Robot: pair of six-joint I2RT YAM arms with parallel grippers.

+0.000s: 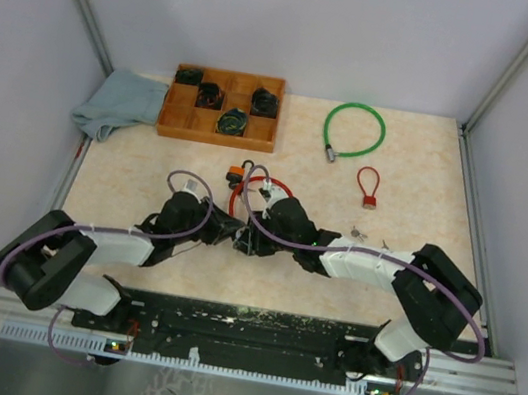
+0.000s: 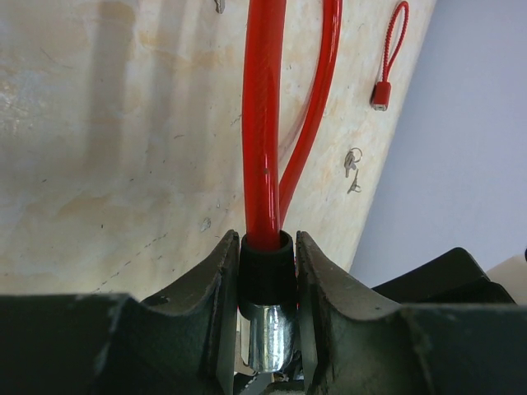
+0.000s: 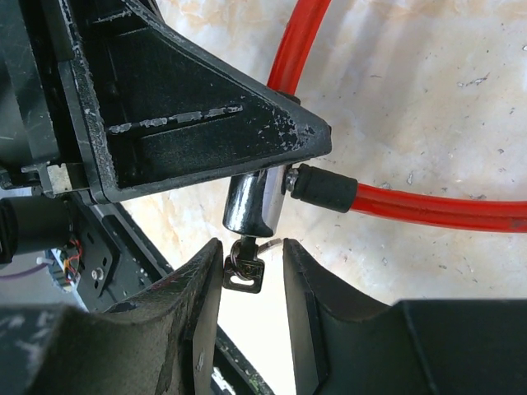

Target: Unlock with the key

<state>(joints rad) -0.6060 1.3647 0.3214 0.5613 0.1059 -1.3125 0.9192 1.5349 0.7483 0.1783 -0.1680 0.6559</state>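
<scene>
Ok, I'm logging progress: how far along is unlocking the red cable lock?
Done: the left gripper is clamped on the black collar of the red cable lock, and a small dark-headed key sits in its chrome cylinder. In hand: the right gripper straddles the key head, with a gap on one side. To do: grip, turn, free the plugged-in cable end.

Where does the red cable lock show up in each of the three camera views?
Top external: the red cable lock loops just above picture centre, partly hidden.
Left wrist: its cable runs up the middle, clamped in the left tool.
Right wrist: the cable leaves rightward and toward the top edge.
Shared landmark: its chrome barrel, visible in both wrist views.
</scene>
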